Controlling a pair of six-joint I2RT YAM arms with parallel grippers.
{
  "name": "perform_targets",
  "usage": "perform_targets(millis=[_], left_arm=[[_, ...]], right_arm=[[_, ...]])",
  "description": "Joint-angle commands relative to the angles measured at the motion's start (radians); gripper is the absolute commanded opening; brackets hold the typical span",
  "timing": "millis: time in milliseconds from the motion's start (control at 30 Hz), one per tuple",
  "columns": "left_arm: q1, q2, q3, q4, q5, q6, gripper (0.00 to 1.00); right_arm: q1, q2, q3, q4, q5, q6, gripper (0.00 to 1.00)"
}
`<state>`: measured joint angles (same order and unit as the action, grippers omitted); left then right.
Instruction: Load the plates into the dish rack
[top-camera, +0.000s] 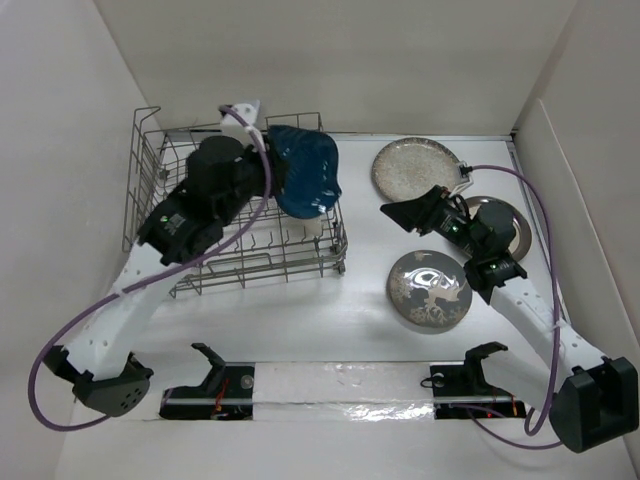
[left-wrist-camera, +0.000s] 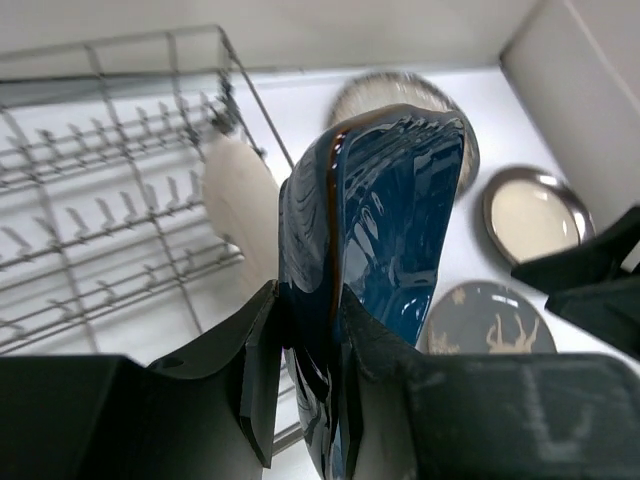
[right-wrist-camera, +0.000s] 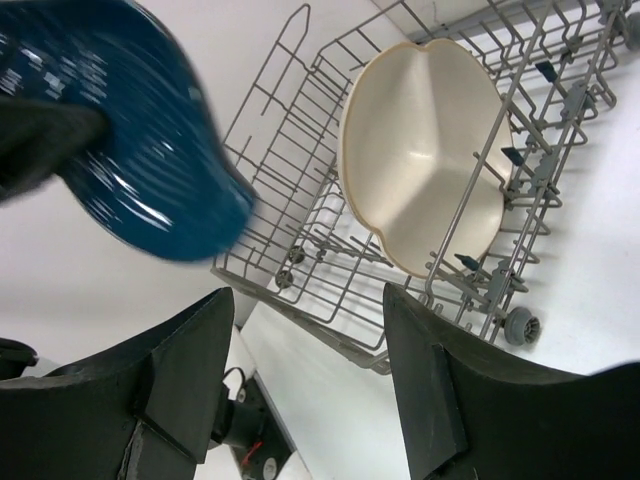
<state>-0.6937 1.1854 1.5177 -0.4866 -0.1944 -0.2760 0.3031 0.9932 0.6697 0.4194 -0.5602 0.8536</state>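
Left gripper (left-wrist-camera: 305, 335) is clamped on the dark blue teardrop dish (left-wrist-camera: 385, 230), held edgewise over the right end of the dish rack (top-camera: 240, 262).

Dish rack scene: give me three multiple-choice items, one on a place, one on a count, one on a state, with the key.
1. Where is the cream plate? A) standing in the rack B) lying beside it C) held in the air
2. How many plates lie on the table? A) one B) three C) five
3. The left gripper is: A) open, empty B) shut on the blue dish C) shut on nothing
Key: 1 A, it stands between the tines; 2 B, the speckled plate, silver-rimmed plate and deer plate lie right of the rack; 3 B, its fingers clamp the dish's edge.
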Motion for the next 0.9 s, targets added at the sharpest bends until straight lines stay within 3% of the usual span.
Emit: perform_targets(millis=[0, 200, 400, 867], left_arm=[[0.043, -0.078, 0.207, -0.012, -0.045, 0.004, 0.00], [0.065, 0.009, 0.393, -0.265, -0.216, 0.031, 0.00], [0.065, 0.103, 0.434, -0.434, -0.436, 0.046, 0.00], [0.053, 0.348, 0.412, -0.446, -0.385, 0.043, 0.00]], right_arm=[[0.011, -0.030, 0.011, 0.027, -0.017, -0.048, 0.67], [0.011, -0.059, 0.005, -0.037, 0.022, -0.102, 0.67], [0.057, -0.093, 0.007, -0.100, 0.109, -0.179, 0.67], [0.122, -0.143, -0.010, -0.182, 0.207, -0.252, 0.67]])
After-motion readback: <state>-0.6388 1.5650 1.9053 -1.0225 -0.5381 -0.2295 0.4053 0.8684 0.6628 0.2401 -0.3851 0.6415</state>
